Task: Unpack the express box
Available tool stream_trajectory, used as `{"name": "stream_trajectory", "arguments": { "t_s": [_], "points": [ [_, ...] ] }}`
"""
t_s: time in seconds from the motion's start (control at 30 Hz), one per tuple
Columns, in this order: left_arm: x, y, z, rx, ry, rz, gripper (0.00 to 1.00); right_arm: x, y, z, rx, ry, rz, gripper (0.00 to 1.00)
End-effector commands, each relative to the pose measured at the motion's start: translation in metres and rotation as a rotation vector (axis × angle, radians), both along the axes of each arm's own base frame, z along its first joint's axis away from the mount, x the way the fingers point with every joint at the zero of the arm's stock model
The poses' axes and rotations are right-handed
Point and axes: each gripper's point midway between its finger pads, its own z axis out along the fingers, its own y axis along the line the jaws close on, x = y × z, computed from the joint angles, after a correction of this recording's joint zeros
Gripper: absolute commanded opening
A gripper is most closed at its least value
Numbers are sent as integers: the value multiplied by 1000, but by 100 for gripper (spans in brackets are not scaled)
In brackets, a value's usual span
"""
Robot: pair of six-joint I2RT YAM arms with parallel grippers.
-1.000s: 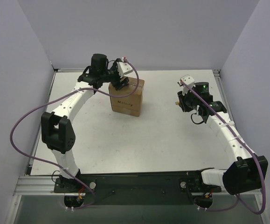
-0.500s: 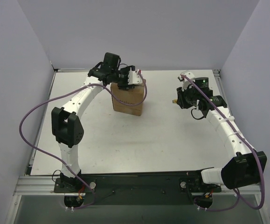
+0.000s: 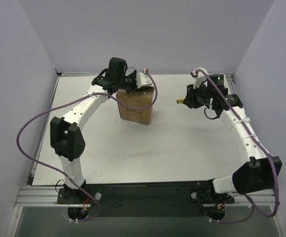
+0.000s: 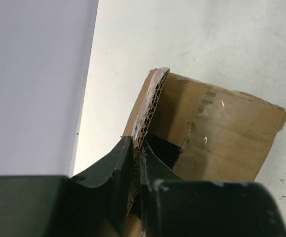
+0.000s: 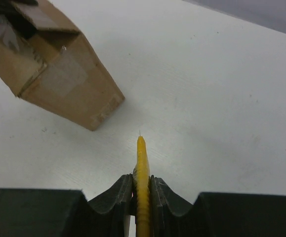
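The express box (image 3: 137, 104) is a brown cardboard carton standing at the back middle of the table (image 3: 157, 143). In the left wrist view one raised top flap (image 4: 150, 106) shows its corrugated edge, pinched between the jaws of my left gripper (image 4: 138, 153), and the dark inside of the box shows beside it. My left gripper (image 3: 139, 85) sits over the box's top. To the right of the box, my right gripper (image 5: 142, 180) is shut on a yellow utility knife (image 5: 142, 163), its tip pointing toward the box (image 5: 59, 74). The knife (image 3: 181, 102) hangs above the table.
Grey walls close the table in at the back and on both sides. A purple cable (image 3: 152, 101) from the left arm hangs down along the box's right side. The arms' bases stand on the black rail (image 3: 147, 192) at the near edge.
My left gripper moved right over the box's top and closed on a flap. The right gripper with the knife moved up and left, toward the box.
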Motion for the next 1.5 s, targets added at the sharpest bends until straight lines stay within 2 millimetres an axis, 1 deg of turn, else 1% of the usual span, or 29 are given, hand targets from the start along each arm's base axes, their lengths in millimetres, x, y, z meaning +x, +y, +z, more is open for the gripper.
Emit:
{"name": "stream_trajectory", "arguments": {
  "t_s": [0.0, 0.03, 0.07, 0.1, 0.13, 0.17, 0.2, 0.23, 0.27, 0.3, 0.33, 0.37, 0.4, 0.47, 0.53, 0.6, 0.67, 0.77, 0.83, 0.87, 0.93, 1.13, 1.27, 1.47],
  "points": [
    [-30, 3, -11, -71, 197, 54, 17, 16, 26, 55, 258, -27, 54, 0],
    [-31, 5, -11, -84, 217, 74, 17, 15, 38, 76, 353, -27, 107, 0],
    [-29, 4, -12, -92, 228, 85, 17, 21, 41, 90, 406, -50, 124, 0],
    [-28, 3, -9, -119, 258, 104, 17, 28, 42, 92, 451, -34, 123, 0],
    [-25, 2, -13, -133, 292, 114, 17, 28, 45, 103, 534, -2, 126, 0],
    [-23, 6, -14, -141, 331, 128, 16, 33, 47, 111, 571, -15, 144, 0],
    [-17, 3, 5, -179, 340, 141, 16, 36, 49, 110, 615, 18, 156, 0],
    [-14, 2, 10, -190, 359, 142, 16, 36, 50, 112, 666, 55, 153, 0],
    [-12, 3, -6, -171, 425, 161, 13, 32, 57, 121, 706, 63, 210, 0],
    [-10, 3, -4, -178, 441, 167, 12, 33, 59, 119, 725, 87, 225, 0],
    [-5, -2, 4, -205, 454, 159, 9, 31, 63, 120, 746, 108, 233, 0],
    [-6, -2, 4, -207, 477, 157, 3, 30, 65, 120, 754, 112, 244, 0],
    [-5, -1, 4, -212, 485, 156, 0, 31, 66, 116, 761, 123, 244, 0],
    [-6, -2, 2, -217, 502, 145, 0, 33, 69, 114, 800, 127, 236, 0],
    [-8, -2, -1, -218, 523, 143, 0, 37, 70, 106, 817, 158, 221, 0],
    [-12, -1, -3, -218, 549, 149, 0, 45, 72, 93, 855, 208, 181, 0],
    [-16, -1, -2, -219, 567, 151, 0, 53, 73, 93, 895, 206, 172, 0],
    [-15, 2, 2, -228, 576, 172, 0, 47, 81, 86, 902, 250, 174, 0],
    [-14, 5, 4, -251, 603, 199, 0, 42, 88, 76, 868, 261, 187, 0],
    [-12, 5, 5, -260, 600, 205, 0, 38, 89, 67, 855, 296, 165, 0],
    [-13, 5, 6, -265, 605, 211, 0, 36, 91, 58, 838, 310, 157, 0],
    [-14, 4, 6, -281, 624, 219, 0, 37, 95, 50, 824, 339, 160, 0],
    [-16, 2, 4, -279, 631, 215, 0, 44, 98, 40, 820, 358, 137, 0],
    [-17, 2, 2, -277, 638, 213, 0, 54, 102, 36, 827, 357, 111, 0]
  ]
}}
